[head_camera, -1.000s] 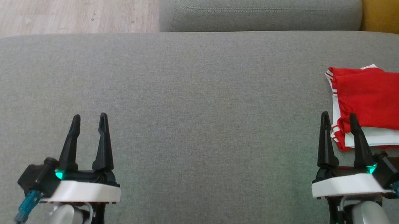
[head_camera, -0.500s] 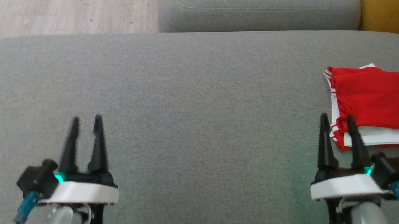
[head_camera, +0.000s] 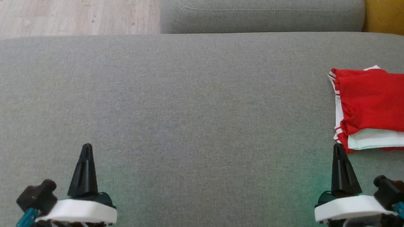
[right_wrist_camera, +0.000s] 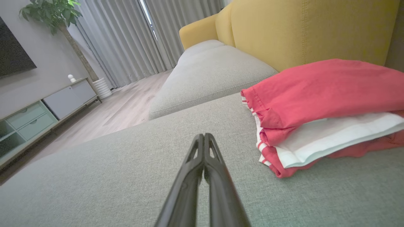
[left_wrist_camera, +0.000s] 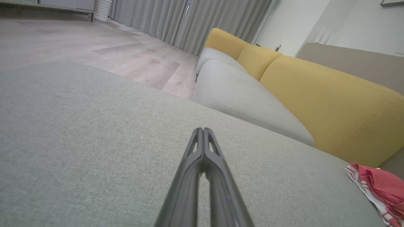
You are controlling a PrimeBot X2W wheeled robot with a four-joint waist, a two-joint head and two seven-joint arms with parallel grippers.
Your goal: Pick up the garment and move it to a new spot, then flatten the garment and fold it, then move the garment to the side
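At the lower left, our left jaws are pressed fully together and hold nothing, poised over the grey sofa seat (head_camera: 195,102). At the lower right, our right jaws are likewise closed tight and empty. Their tip is just beside, but apart from, the folded red-and-white garment (head_camera: 383,102), which lies at the seat's right edge near the yellow backrest (head_camera: 400,17).
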